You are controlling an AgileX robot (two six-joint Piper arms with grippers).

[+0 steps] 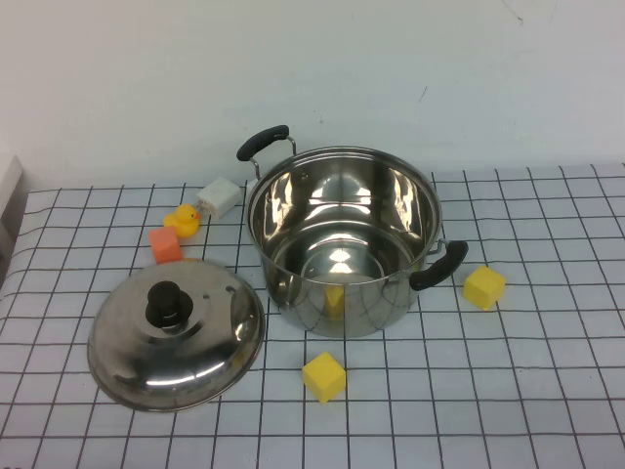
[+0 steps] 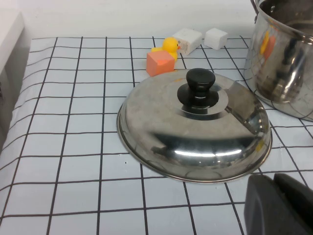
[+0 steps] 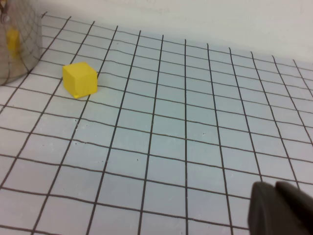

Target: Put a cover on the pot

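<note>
Standing open on the checked cloth point(image 1: 547, 410), mid-table: the pot point(image 1: 342, 239) — big, rigid steel, probably heavy, staying put. Lying knob-up just to its left, nearly touching: the domed lid point(image 1: 176, 334) — stiff, slick, likely light enough; best taken by the black knob point(image 2: 200, 81), not the polished dome. Scattered around: yellow cubes point(image 1: 323, 376), an orange cube point(image 1: 165, 244), a duck point(image 1: 184, 218). Showing only a dark tip near the lid: left gripper point(image 2: 281, 205), holding nothing, opening impossible to judge. Likewise the right gripper point(image 3: 281, 210), over bare cloth.
</note>
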